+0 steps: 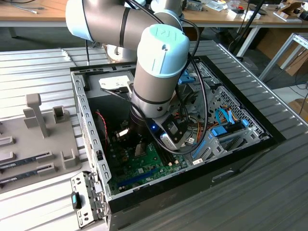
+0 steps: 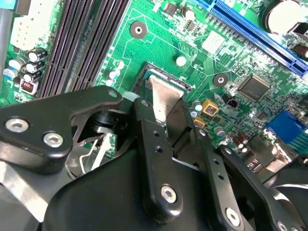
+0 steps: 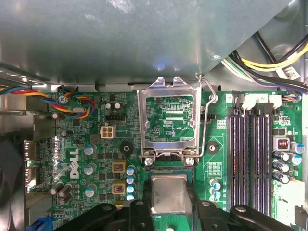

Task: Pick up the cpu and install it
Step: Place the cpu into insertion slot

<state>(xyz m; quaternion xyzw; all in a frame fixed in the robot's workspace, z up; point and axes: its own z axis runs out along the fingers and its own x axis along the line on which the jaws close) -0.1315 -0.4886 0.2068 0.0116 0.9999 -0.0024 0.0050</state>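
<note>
Firmly, end effector (image 3: 168, 198) around cpu (image 3: 168, 188).

cpu (image 3: 168, 193): silver-topped square, flat at open socket (image 3: 167, 120).

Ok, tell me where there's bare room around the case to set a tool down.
Free: the ribbed table beside the case, on the exterior view's right. Crowded: inside the case, where the gripper holds the cpu among cables; the tray carries memory sticks.
</note>
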